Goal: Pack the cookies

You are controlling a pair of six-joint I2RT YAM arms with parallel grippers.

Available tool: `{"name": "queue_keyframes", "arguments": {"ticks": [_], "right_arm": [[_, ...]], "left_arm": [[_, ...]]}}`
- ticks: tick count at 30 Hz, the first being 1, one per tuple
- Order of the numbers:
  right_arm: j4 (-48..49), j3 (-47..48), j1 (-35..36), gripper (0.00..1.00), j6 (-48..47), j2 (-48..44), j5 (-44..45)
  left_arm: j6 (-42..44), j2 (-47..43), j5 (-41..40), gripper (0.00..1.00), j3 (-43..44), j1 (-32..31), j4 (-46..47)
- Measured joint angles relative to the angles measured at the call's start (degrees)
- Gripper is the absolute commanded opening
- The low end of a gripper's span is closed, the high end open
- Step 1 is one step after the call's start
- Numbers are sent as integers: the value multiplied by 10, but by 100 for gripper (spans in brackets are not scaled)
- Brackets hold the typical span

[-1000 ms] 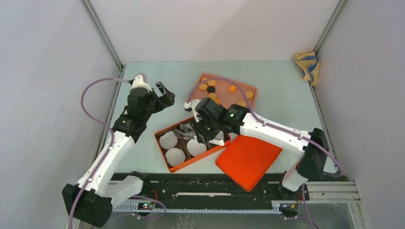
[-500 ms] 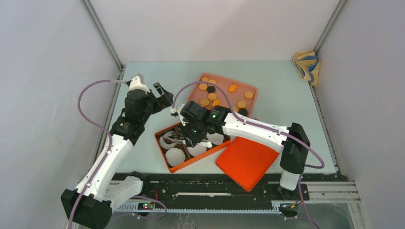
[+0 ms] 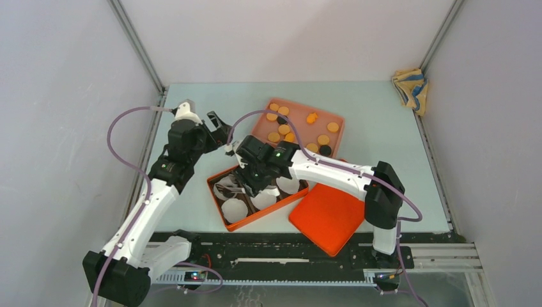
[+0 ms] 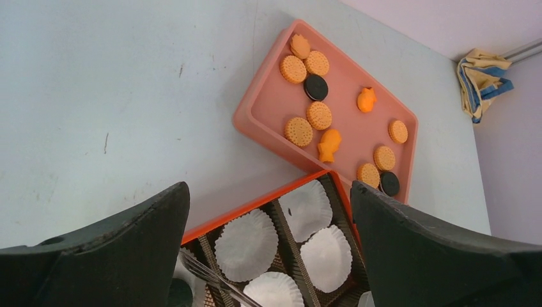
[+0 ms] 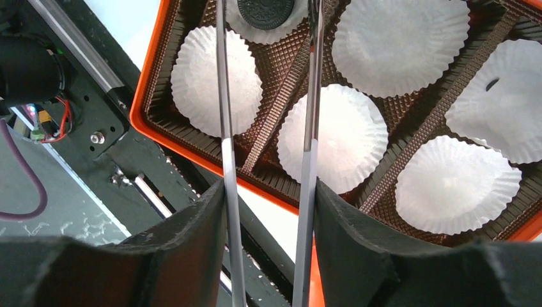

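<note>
My right claw (image 5: 268, 188) pinches tongs (image 5: 311, 96) over the box (image 5: 142, 121), where a black cookie (image 5: 265, 11) lies in a cup (image 5: 265, 37). My left claw (image 4: 268, 192) hangs spread.

A pale blue-green table (image 3: 371, 102) fills the bottom of a plain booth. Behind the table rises a bare back wall (image 3: 287, 38). A left wall (image 3: 57, 128) and a right wall (image 3: 498, 160) of the same dull lilac-grey flank it. An aluminium post (image 3: 137, 48) slants up from the table's far left corner, and a second post (image 3: 441, 35) from its far right. A crumpled yellow-and-blue cloth (image 3: 410, 88) lies in that far right corner (bunched close to the wall's foot). A black rail (image 3: 281, 246) runs along the table's near edge. The light is even and the shadows are soft.
</note>
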Motion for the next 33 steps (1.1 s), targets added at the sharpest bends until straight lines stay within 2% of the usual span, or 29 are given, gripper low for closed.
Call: {"name": "queue_keyframes", "arguments": {"ticks": [11, 19, 24, 33], "right_arm": [[-9, -3, -19, 54, -1, -65, 49], [11, -58, -147, 54, 0, -184, 72], [26, -60, -203, 54, -1, -151, 96], [40, -62, -243, 55, 0, -30, 113]], "left_arm": [[-1, -2, 24, 100, 0, 1, 9], [-2, -5, 29, 100, 0, 1, 23], [-6, 17, 40, 100, 0, 1, 30], [-5, 17, 40, 100, 0, 1, 30]]}}
